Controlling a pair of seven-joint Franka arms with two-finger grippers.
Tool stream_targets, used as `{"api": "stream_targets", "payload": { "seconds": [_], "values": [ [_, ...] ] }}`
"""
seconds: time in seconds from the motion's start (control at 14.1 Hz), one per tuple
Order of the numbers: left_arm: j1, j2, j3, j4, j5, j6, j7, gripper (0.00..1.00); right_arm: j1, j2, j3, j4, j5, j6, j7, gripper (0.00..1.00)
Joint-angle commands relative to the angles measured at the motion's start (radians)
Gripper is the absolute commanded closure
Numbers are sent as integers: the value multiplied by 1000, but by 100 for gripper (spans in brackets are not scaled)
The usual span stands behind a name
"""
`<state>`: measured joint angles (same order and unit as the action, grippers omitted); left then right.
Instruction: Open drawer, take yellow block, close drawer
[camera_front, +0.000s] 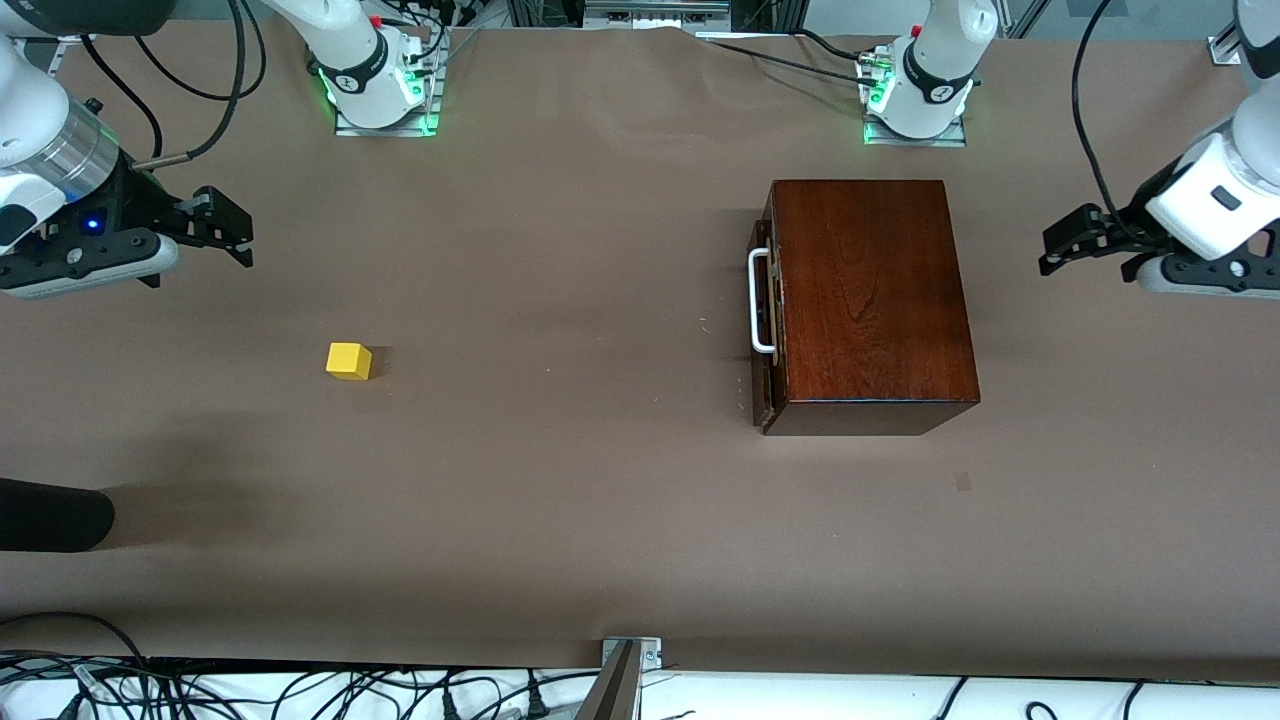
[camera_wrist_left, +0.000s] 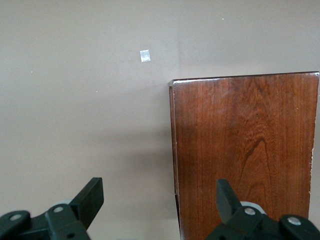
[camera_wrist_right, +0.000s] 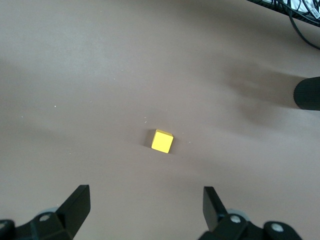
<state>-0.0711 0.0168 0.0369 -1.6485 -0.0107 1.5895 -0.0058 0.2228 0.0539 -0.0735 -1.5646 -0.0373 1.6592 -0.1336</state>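
Paper-brown covering (camera_front: 600, 500) spreads across the whole table in the front view, with cables along its edge nearest the camera. The drawer (camera_front: 765, 300) is pushed in, its white handle (camera_front: 760, 300) facing the right arm's end. The yellow block (camera_front: 349, 361) sits on bare covering, about nine o'clock from the box and well apart from it. The right gripper (camera_front: 225, 228) hangs over the table's right-arm end, at eleven o'clock from the block, fingers spread. The left gripper (camera_front: 1075, 240) hangs at three o'clock from the box, released.

Left wrist view: spread fingers (camera_wrist_left: 90, 197), only one overlapping the box top (camera_wrist_left: 245, 150).

Right wrist view: the block (camera_wrist_right: 162, 141) lies on the covering, fingers (camera_wrist_right: 77, 205) parted and empty
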Motion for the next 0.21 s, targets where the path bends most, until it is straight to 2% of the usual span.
{"api": "stream_targets", "payload": {
  "seconds": [0.0, 0.14],
  "values": [
    [1, -24, -3, -22, -23, 4, 20, 0, 0, 7, 4, 28, -12, -25, -12, 0],
    [1, -24, -3, -22, -20, 6, 21, 0, 0, 7, 4, 28, -12, -27, -12, 0]
  ]
}}
